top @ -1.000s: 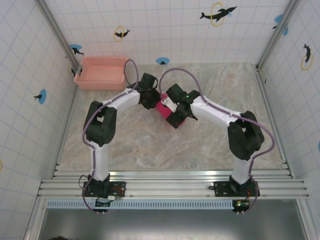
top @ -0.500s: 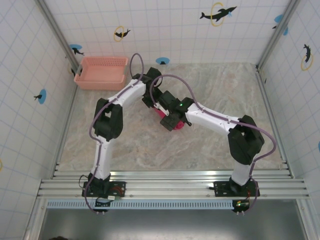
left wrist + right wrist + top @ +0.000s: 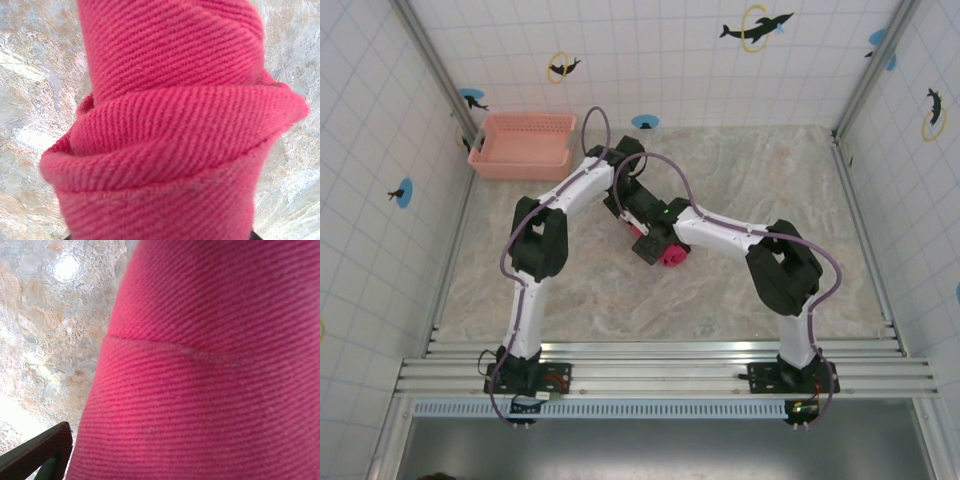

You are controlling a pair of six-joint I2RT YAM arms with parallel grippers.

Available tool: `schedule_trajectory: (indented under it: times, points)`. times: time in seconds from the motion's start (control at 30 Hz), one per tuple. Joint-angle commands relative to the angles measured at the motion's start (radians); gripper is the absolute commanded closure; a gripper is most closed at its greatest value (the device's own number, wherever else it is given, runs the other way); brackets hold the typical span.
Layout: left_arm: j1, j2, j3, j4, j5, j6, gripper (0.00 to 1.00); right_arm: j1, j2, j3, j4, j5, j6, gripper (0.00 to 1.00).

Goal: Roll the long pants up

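The long pants (image 3: 672, 256) are bunched into a small magenta roll at the middle of the table. In the left wrist view the long pants (image 3: 170, 125) show stacked ribbed folds that run down into the jaws and hide them. My left gripper (image 3: 628, 215) is shut on the far-left end of the roll, partly under the right arm. My right gripper (image 3: 655, 245) stands wide open against the roll. In the right wrist view the pants (image 3: 215, 365) lie close, with one dark finger (image 3: 37, 455) beside the cloth at the lower left.
A pale salmon lattice basket (image 3: 520, 170) sits in the far left corner against the tiled wall. Marbled tabletop (image 3: 750, 180) lies bare to the right and near side of the arms. Both arms cross at the centre.
The left gripper and the pink roll have shifted toward the near side. The right forearm swung left over the left gripper, and the left arm stretched out further.
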Motion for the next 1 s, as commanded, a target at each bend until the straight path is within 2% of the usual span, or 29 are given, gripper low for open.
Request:
schedule_trajectory:
  times: [0.0,0.37,0.53,0.63,0.7,0.77,0.9,0.97]
  points:
    - [-0.009,0.15,-0.097,-0.352,0.001,-0.015,1.0,0.012,0.01,-0.027,0.016,-0.023,0.023,0.01]
    - [0.018,0.131,-0.146,-0.342,0.0,-0.01,1.0,0.009,-0.142,-0.282,0.065,0.065,0.04,0.01]
    - [0.027,0.109,-0.155,-0.356,-0.015,0.002,1.0,-0.007,-0.114,-0.295,0.119,0.042,0.057,0.0]
    - [0.028,0.093,-0.179,-0.349,-0.015,0.002,1.0,-0.018,-0.086,-0.282,0.156,0.026,0.07,0.03]
    - [0.029,0.095,-0.192,-0.347,-0.018,0.003,1.0,-0.025,-0.063,-0.262,0.162,0.01,0.071,0.1]
    - [0.029,0.095,-0.197,-0.347,-0.013,0.008,1.0,-0.029,-0.048,-0.25,0.171,0.003,0.066,0.23]
    - [0.03,0.095,-0.194,-0.34,0.0,0.02,1.0,-0.043,-0.015,-0.23,0.186,-0.005,0.051,0.63]
    - [0.031,0.095,-0.189,-0.338,0.003,0.024,1.0,-0.053,-0.003,-0.224,0.186,-0.022,0.042,0.76]
